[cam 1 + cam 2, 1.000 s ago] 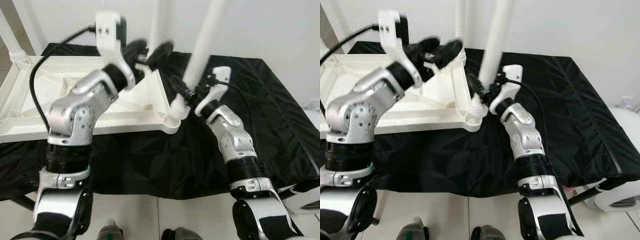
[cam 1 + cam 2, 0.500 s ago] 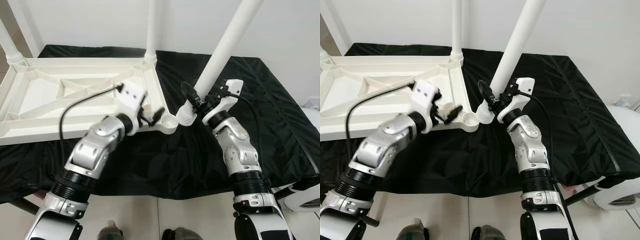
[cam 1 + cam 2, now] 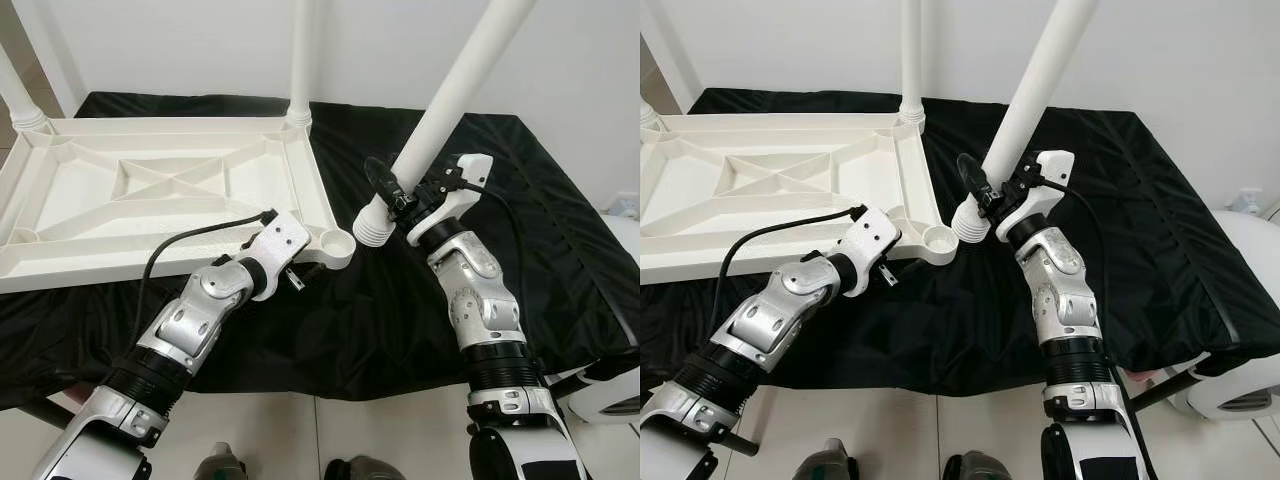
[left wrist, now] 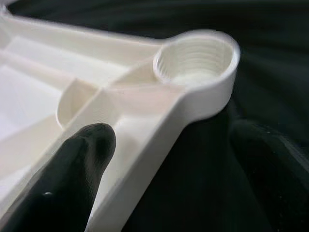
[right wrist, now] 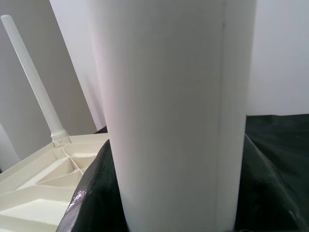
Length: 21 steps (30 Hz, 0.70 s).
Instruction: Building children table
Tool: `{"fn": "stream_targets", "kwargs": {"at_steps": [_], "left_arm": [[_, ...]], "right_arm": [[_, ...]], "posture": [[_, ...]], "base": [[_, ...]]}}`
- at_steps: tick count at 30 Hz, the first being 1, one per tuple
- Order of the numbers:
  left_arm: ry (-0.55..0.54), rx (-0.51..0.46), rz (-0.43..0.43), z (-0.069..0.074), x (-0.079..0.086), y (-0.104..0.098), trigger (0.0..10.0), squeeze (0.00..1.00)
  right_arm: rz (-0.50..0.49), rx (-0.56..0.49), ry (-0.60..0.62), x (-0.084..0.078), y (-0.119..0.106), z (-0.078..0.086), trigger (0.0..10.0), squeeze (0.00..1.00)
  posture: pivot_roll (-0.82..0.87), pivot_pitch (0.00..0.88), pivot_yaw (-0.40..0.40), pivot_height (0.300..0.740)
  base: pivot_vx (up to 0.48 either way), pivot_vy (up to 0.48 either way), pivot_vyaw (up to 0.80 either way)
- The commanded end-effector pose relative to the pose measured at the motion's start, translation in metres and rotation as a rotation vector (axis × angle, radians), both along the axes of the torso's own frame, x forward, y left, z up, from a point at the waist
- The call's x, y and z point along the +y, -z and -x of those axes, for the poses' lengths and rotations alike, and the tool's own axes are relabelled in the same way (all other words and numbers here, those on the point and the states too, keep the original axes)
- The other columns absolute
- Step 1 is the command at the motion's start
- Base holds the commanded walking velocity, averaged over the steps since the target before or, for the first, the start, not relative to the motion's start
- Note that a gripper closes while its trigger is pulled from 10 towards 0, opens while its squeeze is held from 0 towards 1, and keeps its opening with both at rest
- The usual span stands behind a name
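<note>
The white tabletop (image 3: pixel 150 180) lies upside down on a black cloth. One upright white leg (image 3: pixel 300 50) stands in its far right corner and another (image 3: pixel 18 90) in the far left. The near right corner socket (image 3: pixel 338 242) holds nothing. My right gripper (image 3: pixel 397 197) is shut on a third white leg (image 3: pixel 455 85), tilted, with its threaded end (image 3: pixel 373 230) just right of that socket. My left gripper (image 3: pixel 298 277) is open at the near rim beside the socket. One of its fingers (image 4: pixel 72 169) rests on the inside, the other (image 4: pixel 275 164) outside over the cloth.
The black cloth (image 3: pixel 545 200) covers a low platform that ends at a front edge (image 3: pixel 330 385) close to my body. A white wall stands behind it. A white rounded object (image 3: pixel 612 392) sits at the lower right, off the platform.
My left arm came down from high above the tabletop to its near rim by the vacant socket. The right gripper and its leg shifted slightly right.
</note>
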<state>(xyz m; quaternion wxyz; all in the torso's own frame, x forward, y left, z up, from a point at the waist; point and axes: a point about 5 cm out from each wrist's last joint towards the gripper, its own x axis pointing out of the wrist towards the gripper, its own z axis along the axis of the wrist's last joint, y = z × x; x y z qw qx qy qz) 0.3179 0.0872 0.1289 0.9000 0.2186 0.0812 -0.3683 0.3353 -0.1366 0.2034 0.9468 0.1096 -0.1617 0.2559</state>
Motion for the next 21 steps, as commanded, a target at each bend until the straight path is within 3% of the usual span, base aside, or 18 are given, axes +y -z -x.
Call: {"fn": "stream_targets", "kwargs": {"at_steps": [1,9,17,18,21], "left_arm": [[0.008,0.023,-0.058,-0.004,0.004,0.008,10.0,0.00],[-0.080,0.086,-0.145,-0.020,0.020,0.021,10.0,0.00],[-0.075,0.115,-0.180,-0.026,0.023,0.022,9.8,0.00],[-0.057,0.123,-0.189,-0.027,0.023,0.021,4.0,0.00],[-0.042,0.126,-0.194,-0.028,0.023,0.021,4.0,0.00]], "right_arm": [[-0.013,-0.012,0.033,-0.010,-0.004,0.002,10.0,0.00],[-0.016,-0.018,0.069,-0.017,-0.004,0.005,10.0,0.00],[-0.016,-0.020,0.087,-0.020,-0.005,0.006,10.0,0.00],[-0.015,-0.022,0.094,-0.022,-0.005,0.006,10.0,0.00],[-0.015,-0.022,0.099,-0.023,-0.005,0.007,10.0,0.00]], "posture": [[-0.01,0.004,-0.025,0.740],[-0.03,0.008,-0.004,0.740],[-0.04,0.008,0.007,0.740],[-0.04,0.007,0.012,0.740],[-0.04,0.007,0.012,0.740]], "base": [[0.000,0.000,0.00],[0.000,0.000,0.00],[0.000,0.000,0.00],[0.000,0.000,0.00],[0.000,0.000,0.00]]}}
